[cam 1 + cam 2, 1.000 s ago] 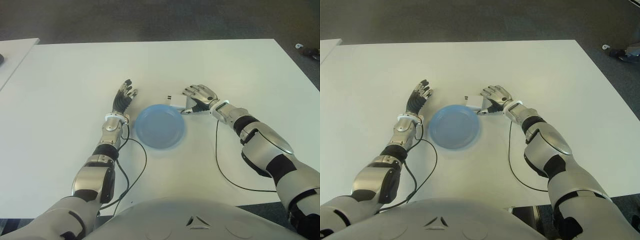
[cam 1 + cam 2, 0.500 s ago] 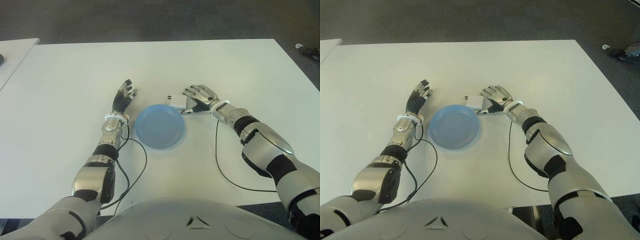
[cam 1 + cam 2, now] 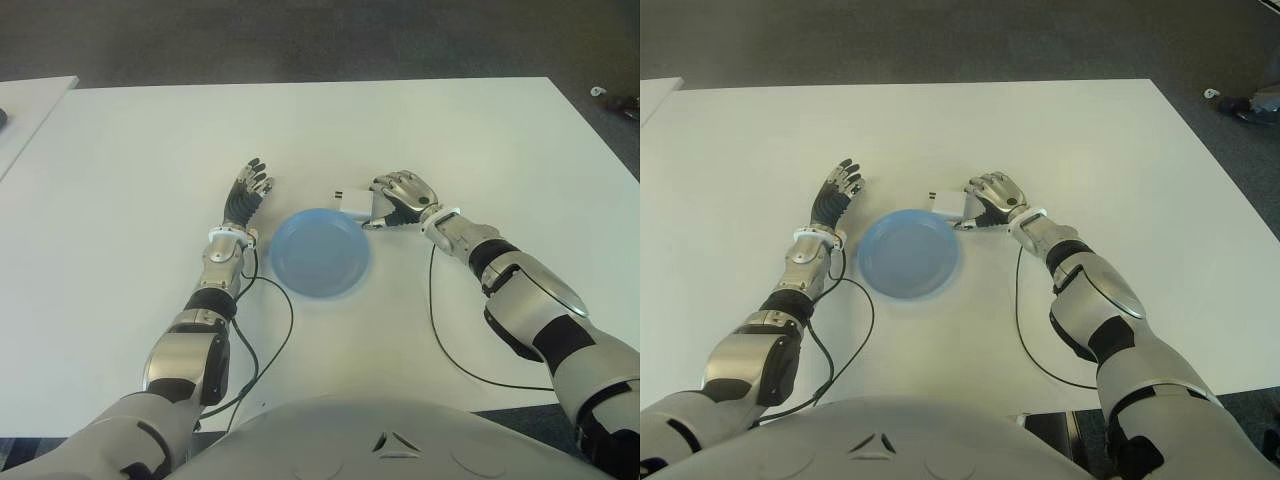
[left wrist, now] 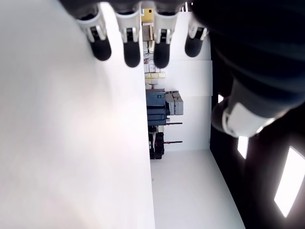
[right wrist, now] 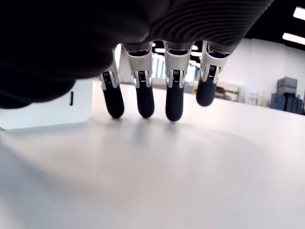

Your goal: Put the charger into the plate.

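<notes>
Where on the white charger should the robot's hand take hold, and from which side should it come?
Probably across the charger's flat side faces, coming from its right, where the right hand already sits with fingers open. It is a small block lying on the table just beyond the plate's rim, its prongs pointing left, away from that hand.

The charger (image 3: 352, 203) lies on the table (image 3: 450, 130) just behind the plate's (image 3: 320, 252) right rim.
</notes>
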### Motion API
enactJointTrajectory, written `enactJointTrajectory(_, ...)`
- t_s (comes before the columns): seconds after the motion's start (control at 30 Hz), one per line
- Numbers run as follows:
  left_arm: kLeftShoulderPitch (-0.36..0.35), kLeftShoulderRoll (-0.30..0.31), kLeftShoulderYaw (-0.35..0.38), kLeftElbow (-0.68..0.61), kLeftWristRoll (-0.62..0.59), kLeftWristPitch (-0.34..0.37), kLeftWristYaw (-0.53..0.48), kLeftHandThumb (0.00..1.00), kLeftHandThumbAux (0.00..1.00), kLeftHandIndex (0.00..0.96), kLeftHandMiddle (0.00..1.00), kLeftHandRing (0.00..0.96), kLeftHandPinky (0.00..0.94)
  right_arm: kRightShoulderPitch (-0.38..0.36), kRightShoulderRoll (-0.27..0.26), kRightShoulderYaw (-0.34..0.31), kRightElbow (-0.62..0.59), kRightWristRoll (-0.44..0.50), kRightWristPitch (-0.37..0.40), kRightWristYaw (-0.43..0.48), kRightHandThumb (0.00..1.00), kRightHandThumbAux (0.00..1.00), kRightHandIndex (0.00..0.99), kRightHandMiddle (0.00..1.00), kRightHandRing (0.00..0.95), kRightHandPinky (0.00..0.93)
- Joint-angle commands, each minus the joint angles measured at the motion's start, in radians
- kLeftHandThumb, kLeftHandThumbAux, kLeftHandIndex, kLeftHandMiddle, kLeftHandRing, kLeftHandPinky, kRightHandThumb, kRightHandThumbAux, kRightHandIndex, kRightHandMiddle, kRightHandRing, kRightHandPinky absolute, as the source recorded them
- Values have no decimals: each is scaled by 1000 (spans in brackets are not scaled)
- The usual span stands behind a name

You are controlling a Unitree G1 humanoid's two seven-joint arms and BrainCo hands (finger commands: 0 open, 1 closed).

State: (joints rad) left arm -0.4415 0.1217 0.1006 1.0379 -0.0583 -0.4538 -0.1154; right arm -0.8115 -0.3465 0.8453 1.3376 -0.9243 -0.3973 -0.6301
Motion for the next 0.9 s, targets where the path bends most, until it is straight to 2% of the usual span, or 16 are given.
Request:
enactJointTrajectory(0.03,35,-20,-23,45,25,48,-20,0,582,54,145,140,154,56,-2,-7,20,-4,-19,-36,618,458,399,580,570,573)
enactJointTrajectory(0.1,35,-20,-24,47,26,47,-19,0,582,59,158,154,170,60,2,-13,21,0,-25,-56,674,601,416,614,601,602)
enactJointTrajectory(0.23,34,-19,-25,50,26,45,-21,0,580,63,170,166,179,66,9,-23,19,4,-34,-79,705,673,426,644,630,621)
enactJointTrajectory(0.3,34,-18,-25,52,26,40,-25,0,577,65,177,173,185,71,17,-35,13,13,-47,-96,713,686,430,663,652,652)
enactJointTrajectory(0.37,35,-17,-25,54,25,33,-32,0,571,69,192,187,196,75,22,-54,11,29,-58,-105,725,695,435,712,713,736)
enactJointTrajectory(0.5,36,-15,-25,59,24,17,-42,0,562,83,217,208,211,81,34,-80,10,49,-63,-111,736,703,439,784,792,823)
enactJointTrajectory(0.7,36,-17,-23,67,28,1,-40,0,559,113,254,241,239,85,41,-98,8,59,-72,-107,743,708,440,858,858,878)
enactJointTrajectory(0.9,37,-18,-21,69,27,-6,-37,0,555,146,290,274,272,85,44,-100,7,54,-75,-95,745,710,440,886,880,889)
